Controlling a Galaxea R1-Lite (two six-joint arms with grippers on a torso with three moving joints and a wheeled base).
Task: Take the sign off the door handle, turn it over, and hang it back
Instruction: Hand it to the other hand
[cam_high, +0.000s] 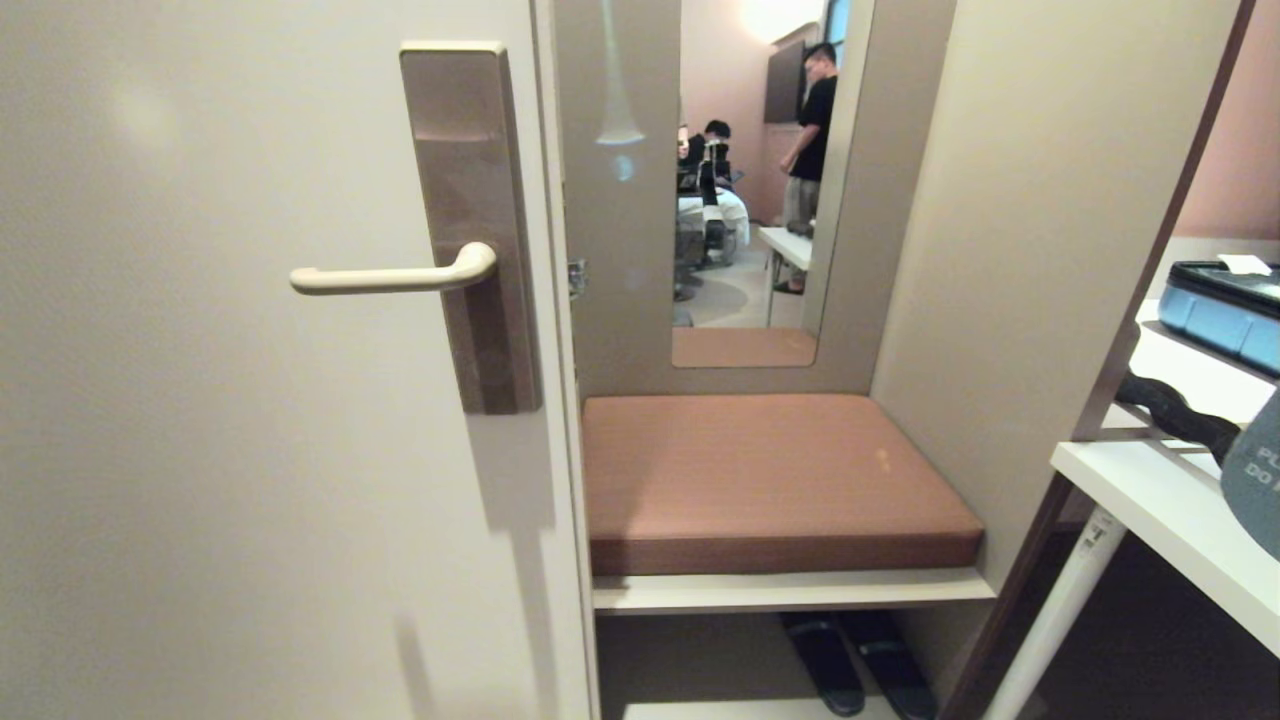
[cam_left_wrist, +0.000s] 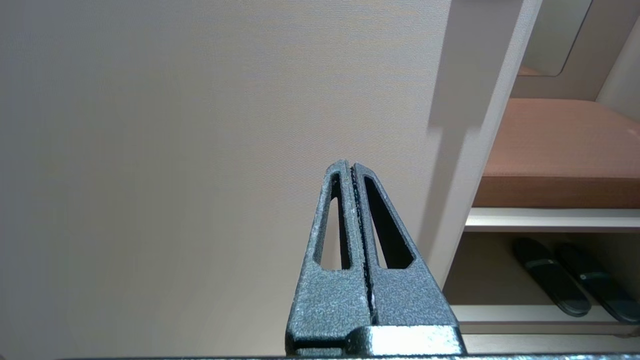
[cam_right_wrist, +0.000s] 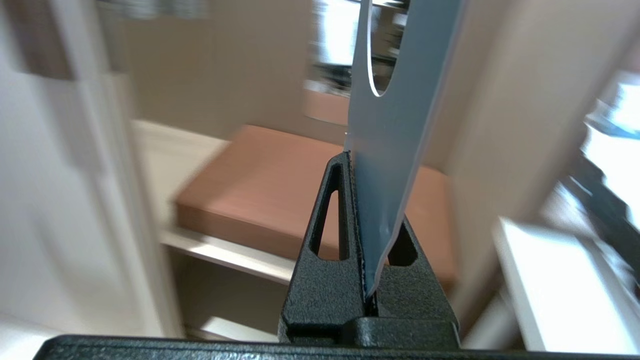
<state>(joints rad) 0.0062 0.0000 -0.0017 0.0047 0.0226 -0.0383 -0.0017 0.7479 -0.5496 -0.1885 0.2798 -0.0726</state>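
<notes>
Room: cream door (cam_high: 250, 420) filling the left of my head view; beside the door, an alcove with a brown seat cushion (cam_high: 770, 480), a mirror (cam_high: 750, 180) above the cushion showing people in a room beyond, dark slippers (cam_high: 850, 660) under the cushion's shelf, and a white table (cam_high: 1180, 520) right of the cushion.

Door handle (cam_high: 395, 278): slim cream lever on a tall brown plate (cam_high: 470, 230), bare, nothing hanging on it.

Sign (cam_right_wrist: 395, 130): I see its blue face edge-on, round hole near the far end; a blue-grey corner with white letters shows at the head view's right edge, well apart from the handle.

Right gripper (cam_right_wrist: 357, 165): fingers clamped on the sign's lower end, the sign standing out beyond the tips.

Left gripper (cam_left_wrist: 352, 167): fingers pressed together, empty, facing the door below the handle.
</notes>
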